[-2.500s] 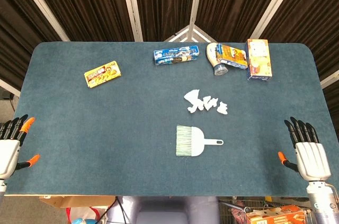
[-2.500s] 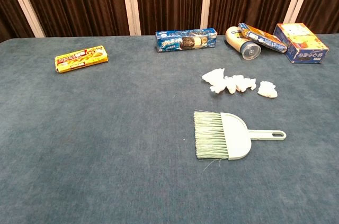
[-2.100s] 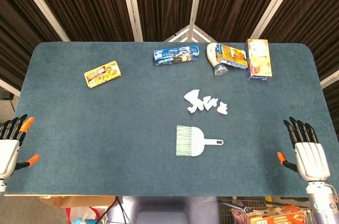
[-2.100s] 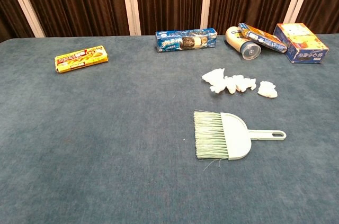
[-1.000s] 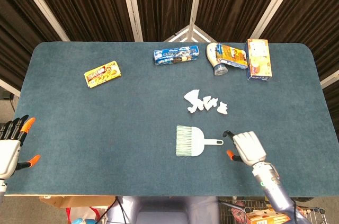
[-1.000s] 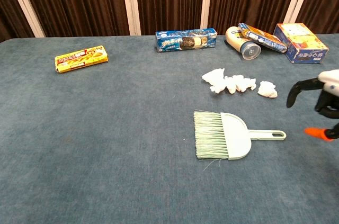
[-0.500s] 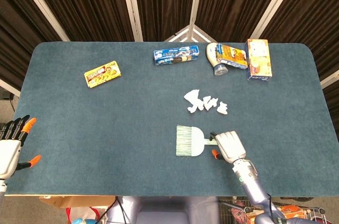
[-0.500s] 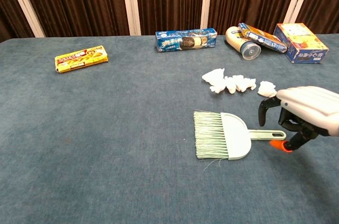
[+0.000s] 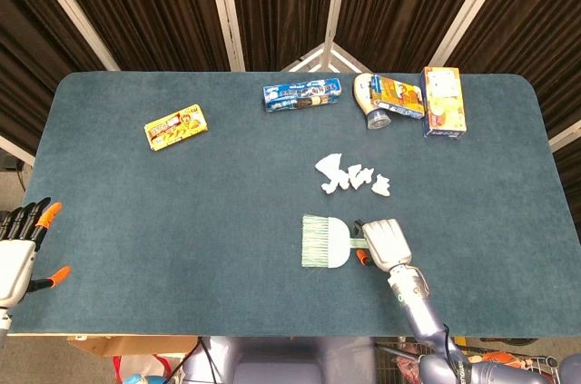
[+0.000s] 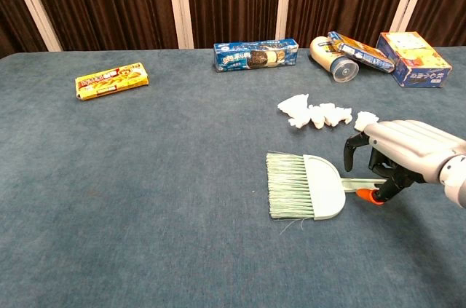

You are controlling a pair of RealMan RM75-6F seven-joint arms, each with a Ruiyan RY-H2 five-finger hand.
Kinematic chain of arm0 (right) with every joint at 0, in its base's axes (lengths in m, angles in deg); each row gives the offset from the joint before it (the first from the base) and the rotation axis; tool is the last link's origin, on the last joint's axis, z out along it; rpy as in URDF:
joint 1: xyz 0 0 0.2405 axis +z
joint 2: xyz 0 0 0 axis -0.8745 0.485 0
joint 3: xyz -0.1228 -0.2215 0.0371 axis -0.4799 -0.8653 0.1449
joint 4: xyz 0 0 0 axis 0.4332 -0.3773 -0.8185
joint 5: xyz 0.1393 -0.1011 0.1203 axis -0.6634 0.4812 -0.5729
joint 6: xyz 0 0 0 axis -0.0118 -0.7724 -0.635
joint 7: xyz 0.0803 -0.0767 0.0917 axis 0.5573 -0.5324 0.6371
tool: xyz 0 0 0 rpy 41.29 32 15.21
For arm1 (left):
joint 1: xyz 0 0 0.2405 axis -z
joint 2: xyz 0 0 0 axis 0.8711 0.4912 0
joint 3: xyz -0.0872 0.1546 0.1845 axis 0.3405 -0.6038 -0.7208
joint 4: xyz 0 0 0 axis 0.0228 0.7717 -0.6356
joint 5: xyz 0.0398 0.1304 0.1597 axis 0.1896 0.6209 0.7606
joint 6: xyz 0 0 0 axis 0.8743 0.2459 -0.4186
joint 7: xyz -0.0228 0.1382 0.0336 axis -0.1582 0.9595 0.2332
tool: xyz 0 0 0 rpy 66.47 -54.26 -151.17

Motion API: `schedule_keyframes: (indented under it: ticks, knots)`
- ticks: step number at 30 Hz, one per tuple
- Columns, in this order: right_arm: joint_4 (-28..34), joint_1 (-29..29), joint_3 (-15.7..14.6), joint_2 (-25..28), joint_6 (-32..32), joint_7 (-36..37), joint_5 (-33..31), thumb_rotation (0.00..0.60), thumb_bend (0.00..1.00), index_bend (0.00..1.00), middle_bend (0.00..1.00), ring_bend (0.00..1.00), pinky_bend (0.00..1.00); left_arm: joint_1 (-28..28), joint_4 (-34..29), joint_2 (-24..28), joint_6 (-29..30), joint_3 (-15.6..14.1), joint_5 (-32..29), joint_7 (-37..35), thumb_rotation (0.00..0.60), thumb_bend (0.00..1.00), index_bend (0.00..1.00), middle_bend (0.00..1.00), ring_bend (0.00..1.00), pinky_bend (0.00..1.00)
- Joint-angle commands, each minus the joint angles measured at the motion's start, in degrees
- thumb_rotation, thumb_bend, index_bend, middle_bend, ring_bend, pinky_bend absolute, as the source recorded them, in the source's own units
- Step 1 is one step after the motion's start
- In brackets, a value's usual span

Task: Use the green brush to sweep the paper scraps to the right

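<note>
Right hand (image 9: pixel 385 241): low over the brush handle, palm down, fingers (image 10: pixel 351 149) curled down on either side of the handle; whether they already grip it I cannot tell.
Right thumb: its orange tip sits at the near side of the handle, the dark fingers at the far side.
Brush (image 9: pixel 326 241): lies flat on the worktop (image 9: pixel 182 211), green bristles pointing away from the fingers to the left, pale body just left of the fingers, handle running under the hand.
Scraps (image 9: pixel 352 177): a loose white cluster just beyond the fingers, on the far side of the brush, apart from both; in the chest view the rightmost scrap (image 10: pixel 363 119) sits just behind the knuckles.
Left hand (image 9: pixel 18 248): at the near left edge of the worktop, well apart from the brush, fingers spread wide and holding nothing.
Yellow pack (image 9: pixel 176 126): far to the left of the fingers, lying flat.
Blue pack (image 9: pixel 296 95): beyond the scraps, near the far edge.
Can (image 9: pixel 370 99): on its side at the far edge, a second blue pack (image 9: pixel 396 96) lying against it.
Orange box (image 9: pixel 442 102): just right of the can, at the far edge.
</note>
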Motion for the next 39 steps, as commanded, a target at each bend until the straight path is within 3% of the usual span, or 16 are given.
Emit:
schedule_keyframes:
  ticks: [1,14,20,23,31,39]
  knots:
    - [-0.6,0.2,0.1,-0.3,0.3,-0.4,-1.1,0.6,0.31,0.46,0.96,1.0,0.99,0.0,0.0,0.0,-0.1,0.0,0.0,0.0,0.6,0.05,0.0,0.0,0.0,0.0]
    - [-2.7,0.6,-0.8,-1.6,0.7,-0.4,-3.2,0.6,0.31,0.5,0.96,1.0,0.99,0.1,-0.1,0.1,-0.2,0.0,-0.1,0.0,0.6,0.05,0.0,0.0,0.0,0.0]
    - [-3.0,0.8,-1.0,-2.0,0.7,0.1,-3.7,0.6,0.5,0.71,0.96,1.0,0.99,0.0,-0.1,0.1,-0.2,0.0,-0.2,0.0,0.6,0.05,0.0,0.0,0.0,0.0]
    - [-2.8,0.8,-1.1,-1.8,0.4,0.3,-3.4,0.6,0.56,0.77,0.96,1.0,0.99,0.1,-0.1,0.1,-0.3,0.0,-0.3,0.0,0.6,0.05,0.0,0.0,0.0,0.0]
    - [-0.5,1.4,-0.5,0.2,-0.8,0.2,-2.6,0.6,0.61,0.8,0.96,1.0,0.99,0.1,-0.2,0.1,-0.4,0.0,-0.4,-0.1,0.6,0.05,0.0,0.0,0.0,0.0]
    - [3.1,4.0,2.2,4.0,-1.0,-3.3,-3.6,0.6,0.65,0.82,0.96,1.0,0.99,0.1,-0.3,0.1,-0.4,0.0,-0.5,-0.1,0.6,0.05,0.0,0.0,0.0,0.0]
